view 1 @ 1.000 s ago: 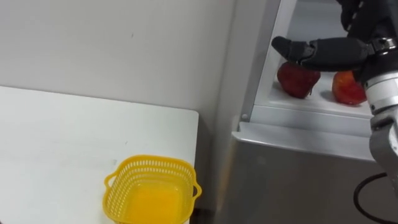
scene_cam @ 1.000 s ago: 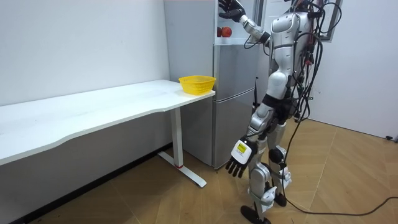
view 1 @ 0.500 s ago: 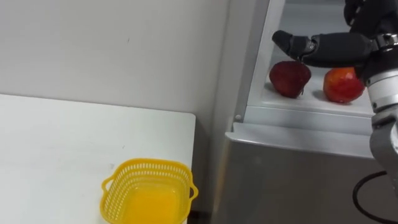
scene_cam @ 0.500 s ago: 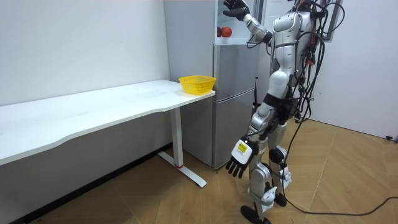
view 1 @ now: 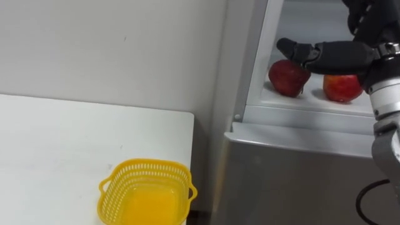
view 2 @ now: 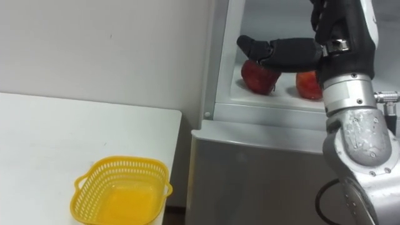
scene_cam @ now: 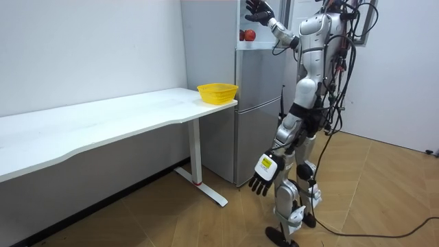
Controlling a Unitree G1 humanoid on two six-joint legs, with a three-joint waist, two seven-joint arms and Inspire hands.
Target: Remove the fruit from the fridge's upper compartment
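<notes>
Two apples lie on the shelf of the open upper fridge compartment: a dark red apple [view 1: 288,77] on the left and a red-orange apple [view 1: 341,87] to its right. My right hand [view 1: 350,53] reaches into the compartment, open. Its thumb stretches leftward just above the dark red apple and in front of both apples' tops, closed on neither. In the room view I stand upright in front of the fridge [scene_cam: 257,110] with the right arm raised. My left hand [scene_cam: 263,175] hangs open beside my thigh.
A yellow mesh basket [view 1: 147,165] stands empty at the near right corner of the white table [view 1: 62,144], left of the fridge. The closed steel lower fridge door [view 1: 294,181] is below the compartment. A white wall runs behind the table.
The eye view has shifted slightly, so the camera moved. My right hand stays over the apples, its thumb now a little further right over the dark red apple. The apples lie as before.
</notes>
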